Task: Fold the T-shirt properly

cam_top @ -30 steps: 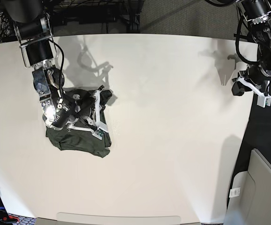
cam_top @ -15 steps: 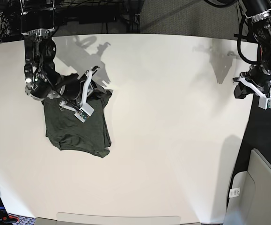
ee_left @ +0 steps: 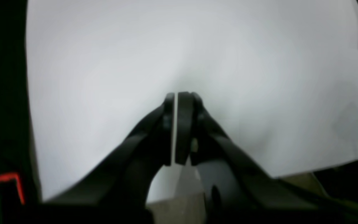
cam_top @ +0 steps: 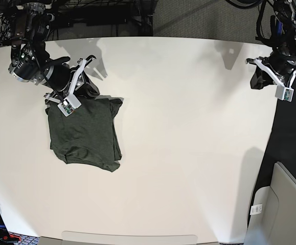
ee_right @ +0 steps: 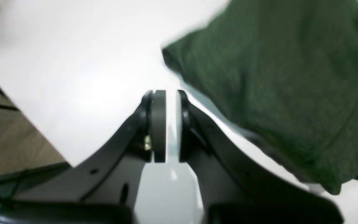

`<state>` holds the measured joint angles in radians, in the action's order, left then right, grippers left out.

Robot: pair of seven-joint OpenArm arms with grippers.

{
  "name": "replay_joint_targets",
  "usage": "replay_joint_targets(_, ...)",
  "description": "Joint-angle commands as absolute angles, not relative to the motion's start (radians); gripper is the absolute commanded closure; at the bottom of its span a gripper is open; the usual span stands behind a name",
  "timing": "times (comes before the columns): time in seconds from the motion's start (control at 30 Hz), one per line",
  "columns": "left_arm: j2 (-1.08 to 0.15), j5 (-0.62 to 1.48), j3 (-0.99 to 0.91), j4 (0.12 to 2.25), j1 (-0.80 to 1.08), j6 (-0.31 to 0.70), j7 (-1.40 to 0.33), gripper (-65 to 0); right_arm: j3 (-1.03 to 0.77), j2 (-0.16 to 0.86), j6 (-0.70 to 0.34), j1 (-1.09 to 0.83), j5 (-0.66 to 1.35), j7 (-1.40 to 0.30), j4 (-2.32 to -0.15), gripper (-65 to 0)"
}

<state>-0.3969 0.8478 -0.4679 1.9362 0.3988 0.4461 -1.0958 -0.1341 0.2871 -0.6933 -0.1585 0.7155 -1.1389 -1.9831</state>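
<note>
Two arms stand over the white surface (cam_top: 188,153), and only one of them is anywhere near the T-shirt (cam_top: 84,133). The shirt lies folded into a compact dark olive packet, roughly rectangular, its long axis running from the far edge of the surface toward the near edge, with a slightly ragged corner at its near end. The right hand (cam_top: 68,99) hangs well above the shirt's far edge, tipped down toward it; in its own wrist view the right hand (ee_right: 165,124) has its pads drawn nearly together with only a thin gap, and nothing is caught between them, the cloth lying just beside and beyond the fingertips. The left hand (cam_top: 270,81) sits well apart from the shirt, out past the surface's far corner on the other side, and its wrist view shows the left hand (ee_left: 179,124) pressed shut on nothing, bare surface beneath. So any further touch on the shirt falls to the right arm, I'd judge, reaching along that long axis. Compared with a second ago, the right arm has lifted off the middle of the shirt and drawn back toward its far edge, leaving the packet uncovered and flatter-looking; the left arm has edged a little farther away. The fold looks close to finished.
</note>
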Motion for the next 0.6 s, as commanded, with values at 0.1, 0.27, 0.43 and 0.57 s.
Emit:
replay_joint_targets(0.1, -0.414, 0.858, -0.481, 1.968, 0.464, 0.452, -1.084, 0.0, -0.213, 0.312, -0.698, -0.265, 0.728, -1.116, -2.045, -4.2)
replay_joint_targets(0.27, -0.367, 0.862, -0.562, 2.022, 0.555, 0.452, -1.084, 0.0, -0.314, 0.312, -0.698, -0.369, 0.786, -1.115, -2.055, -4.2)
replay_joint_targets(0.43, -0.314, 0.862, -0.653, 2.045, 0.619, 0.452, -1.086, 0.0, -0.420, 0.357, -0.698, -0.458, 0.866, -1.118, -2.055, -4.2)
replay_joint_targets(0.57, -0.309, 0.862, -0.659, 2.045, 0.676, 0.452, -1.086, 0.0, -0.545, 0.384, -0.698, -0.549, 0.932, -1.122, -2.057, -4.2)
